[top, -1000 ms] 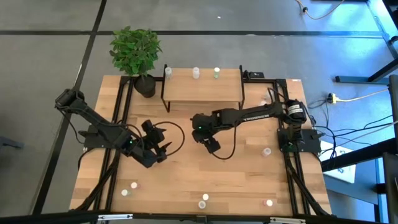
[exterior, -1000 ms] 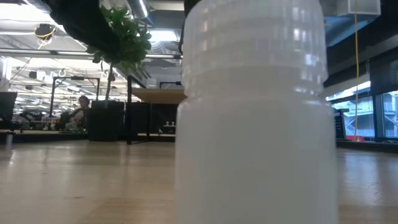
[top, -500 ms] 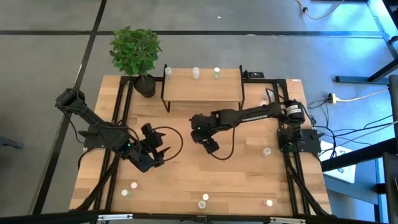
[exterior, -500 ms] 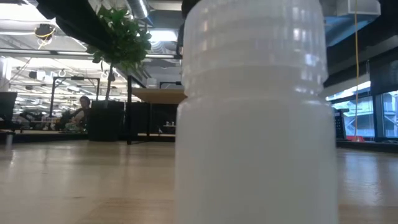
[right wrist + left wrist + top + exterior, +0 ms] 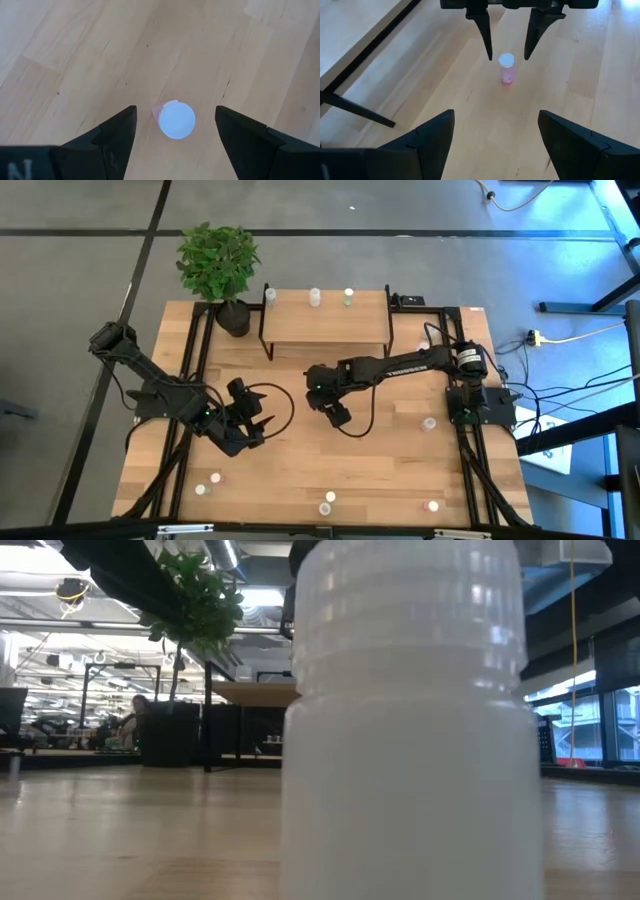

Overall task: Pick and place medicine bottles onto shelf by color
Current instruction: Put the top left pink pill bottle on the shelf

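The wooden worktop (image 5: 300,450) stands on a grey floor, with a potted plant (image 5: 218,265) at its far left corner and the shelf (image 5: 325,318) at the far edge. From above I count three medicine bottles (image 5: 315,297) lined along the shelf's far side, and more scattered on the worktop: two near the left front, two at the front middle, one at the right front corner, one by my right arm's base.

My right claw (image 5: 337,413) hangs over the middle of the worktop with its fingers spread wide. The high view hides what lies under it; my right wrist view shows it plainly: a pink bottle with a white cap (image 5: 176,120), seen from straight above, sitting between the two fingers (image 5: 110,137) and touching neither.

My left claw (image 5: 252,420) waits left of centre, fingers parted and empty. Its wrist view looks across the boards and catches that same pink bottle (image 5: 506,68) standing upright, with my right claw's two dark fingertips (image 5: 484,30) pointing down on either side of its cap, clear of it.

The low view gives none of this. A single whitish bottle (image 5: 412,730) stands right against the lens and fills most of it; beside it I see only the plant, the shelf's underside and an office room beyond, where a person (image 5: 125,725) sits far off.
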Motion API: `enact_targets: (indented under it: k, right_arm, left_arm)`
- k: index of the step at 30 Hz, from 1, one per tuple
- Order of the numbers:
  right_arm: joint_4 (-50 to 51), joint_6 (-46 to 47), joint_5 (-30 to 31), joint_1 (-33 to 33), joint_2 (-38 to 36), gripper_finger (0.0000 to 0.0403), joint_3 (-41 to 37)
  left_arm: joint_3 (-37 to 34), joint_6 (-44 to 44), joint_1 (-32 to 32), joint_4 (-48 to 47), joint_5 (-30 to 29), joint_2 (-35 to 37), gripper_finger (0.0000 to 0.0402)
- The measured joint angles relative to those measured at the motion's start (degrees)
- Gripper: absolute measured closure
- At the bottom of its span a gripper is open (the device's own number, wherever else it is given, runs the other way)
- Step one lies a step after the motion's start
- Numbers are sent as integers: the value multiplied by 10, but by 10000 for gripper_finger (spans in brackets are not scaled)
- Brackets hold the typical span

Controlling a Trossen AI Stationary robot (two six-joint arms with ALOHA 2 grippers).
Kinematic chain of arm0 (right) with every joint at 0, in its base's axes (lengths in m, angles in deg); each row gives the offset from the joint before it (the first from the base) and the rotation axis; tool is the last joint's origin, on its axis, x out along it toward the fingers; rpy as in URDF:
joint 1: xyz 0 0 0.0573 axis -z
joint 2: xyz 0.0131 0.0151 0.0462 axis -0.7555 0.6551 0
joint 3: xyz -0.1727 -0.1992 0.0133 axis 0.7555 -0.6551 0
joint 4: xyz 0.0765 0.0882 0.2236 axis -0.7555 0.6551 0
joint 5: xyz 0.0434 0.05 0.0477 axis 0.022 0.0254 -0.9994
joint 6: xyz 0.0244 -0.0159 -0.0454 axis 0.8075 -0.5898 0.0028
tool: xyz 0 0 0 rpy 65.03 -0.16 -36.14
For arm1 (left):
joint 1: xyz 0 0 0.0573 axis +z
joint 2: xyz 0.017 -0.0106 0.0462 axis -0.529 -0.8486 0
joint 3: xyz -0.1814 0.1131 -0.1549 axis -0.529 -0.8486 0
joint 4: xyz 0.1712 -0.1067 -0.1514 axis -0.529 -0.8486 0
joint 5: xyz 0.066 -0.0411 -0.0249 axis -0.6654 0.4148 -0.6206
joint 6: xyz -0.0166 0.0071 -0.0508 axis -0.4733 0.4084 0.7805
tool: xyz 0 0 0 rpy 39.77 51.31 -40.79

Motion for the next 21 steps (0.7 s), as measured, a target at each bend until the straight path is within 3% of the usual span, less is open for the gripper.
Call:
enact_targets:
  k: [21]
  right_arm:
    - [-49,1,-27,6,12,131,-25]
  left_arm:
    - [0,-1,0,6,-1,0,119]
